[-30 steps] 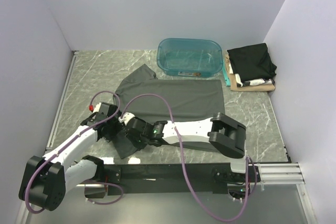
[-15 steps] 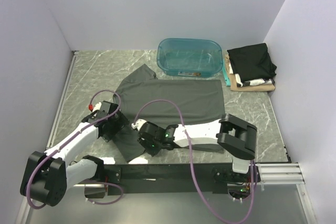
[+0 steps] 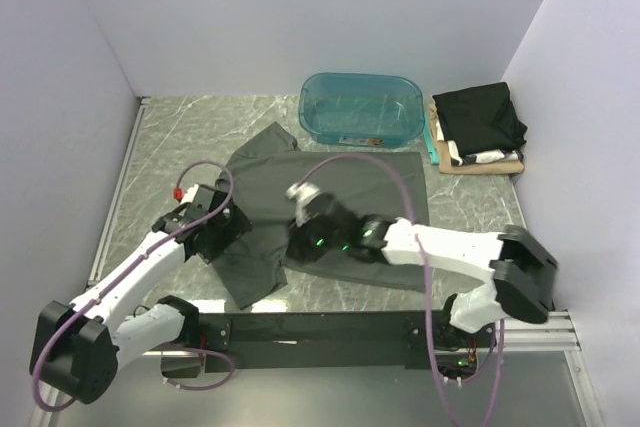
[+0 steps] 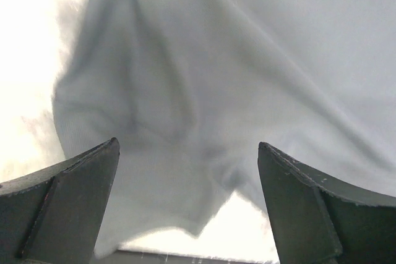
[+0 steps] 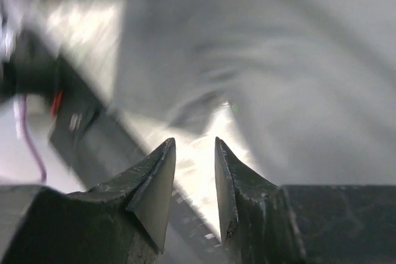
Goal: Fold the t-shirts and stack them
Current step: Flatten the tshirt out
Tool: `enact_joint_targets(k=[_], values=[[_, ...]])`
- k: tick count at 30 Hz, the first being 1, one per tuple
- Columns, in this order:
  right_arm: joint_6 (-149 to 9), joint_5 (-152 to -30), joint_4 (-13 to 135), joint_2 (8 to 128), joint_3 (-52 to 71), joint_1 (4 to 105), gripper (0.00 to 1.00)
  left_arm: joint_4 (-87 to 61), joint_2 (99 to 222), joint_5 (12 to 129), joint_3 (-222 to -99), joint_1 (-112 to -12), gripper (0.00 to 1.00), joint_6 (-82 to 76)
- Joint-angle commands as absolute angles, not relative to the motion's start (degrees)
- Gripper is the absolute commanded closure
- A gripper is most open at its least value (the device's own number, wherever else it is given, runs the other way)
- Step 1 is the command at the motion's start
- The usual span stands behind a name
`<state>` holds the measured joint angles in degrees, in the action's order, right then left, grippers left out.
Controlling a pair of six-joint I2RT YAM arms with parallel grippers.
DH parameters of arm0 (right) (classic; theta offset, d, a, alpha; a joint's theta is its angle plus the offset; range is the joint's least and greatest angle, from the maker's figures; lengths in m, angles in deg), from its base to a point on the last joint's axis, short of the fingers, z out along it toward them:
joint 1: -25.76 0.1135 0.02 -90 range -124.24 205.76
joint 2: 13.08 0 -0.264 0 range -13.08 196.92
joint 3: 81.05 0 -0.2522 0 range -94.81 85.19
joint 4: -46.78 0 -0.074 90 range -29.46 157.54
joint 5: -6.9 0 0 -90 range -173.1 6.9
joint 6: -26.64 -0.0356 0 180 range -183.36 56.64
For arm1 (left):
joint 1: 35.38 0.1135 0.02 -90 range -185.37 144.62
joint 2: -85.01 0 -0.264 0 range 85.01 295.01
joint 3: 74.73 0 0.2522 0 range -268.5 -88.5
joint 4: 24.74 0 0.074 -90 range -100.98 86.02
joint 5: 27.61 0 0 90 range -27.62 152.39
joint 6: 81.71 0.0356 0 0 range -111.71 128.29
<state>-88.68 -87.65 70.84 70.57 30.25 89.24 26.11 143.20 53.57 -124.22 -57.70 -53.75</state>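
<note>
At the front left of the counter (image 3: 480, 217), the right jaws, slightly parted and empty, have drawn off the charcoal t-shirt (image 3: 350, 187), whose corner lies rumpled beneath the gaping left jaws, so folding remains unfinished.

**Fixed surroundings of the work area, seen from above.**
We note a translucent teal tub (image 3: 361, 107) standing upright at the far side of a grey, marble-patterned table (image 3: 170, 132), close to the back wall (image 3: 300, 7). Pale walls enclose the table at the left, back and right. A black rail (image 3: 330, 329) runs along the near edge, and a silver slotted profile (image 3: 530, 327) lies at its right end.
</note>
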Motion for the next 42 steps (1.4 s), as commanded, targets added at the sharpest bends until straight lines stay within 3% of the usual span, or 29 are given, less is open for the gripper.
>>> enact_joint_targets(k=[1,4,7,11,18,27,34,42], values=[[-97.10,-85.75,67.49,63.93,36.04,79.92,0.61,36.45,142.31,53.25,-127.16,-62.70,0.01,-58.06],[-98.25,-79.80,69.83,56.81,40.27,72.53,0.57,42.43,141.79,52.81,-127.08,-68.41,0.00,-63.77],[-100.44,-71.69,75.62,50.39,42.30,67.26,0.44,45.79,139.68,53.24,-126.03,-72.63,0.01,-69.66],[-103.35,-65.96,80.48,45.19,46.16,58.73,0.06,50.89,137.65,53.42,-124.62,-74.84,0.01,-75.64],[-104.32,-61.56,85.41,42.64,47.92,50.90,0.04,50.46,139.85,61.14,-119.79,-77.47,0.02,-77.32],[-103.44,-64.20,83.65,39.56,50.91,45.71,0.03,45.62,140.99,65.81,-115.66,-82.13,0.30,-79.43],[-100.81,-68.41,82.95,38.86,51.88,44.92,0.04,45.89,144.68,60.39,-117.76,-82.48,0.51,-78.81],[-95.80,-76.32,86.11,40.44,52.85,44.92,0.04,45.19,147.06,55.97,-119.34,-82.48,0.51,-78.38]])
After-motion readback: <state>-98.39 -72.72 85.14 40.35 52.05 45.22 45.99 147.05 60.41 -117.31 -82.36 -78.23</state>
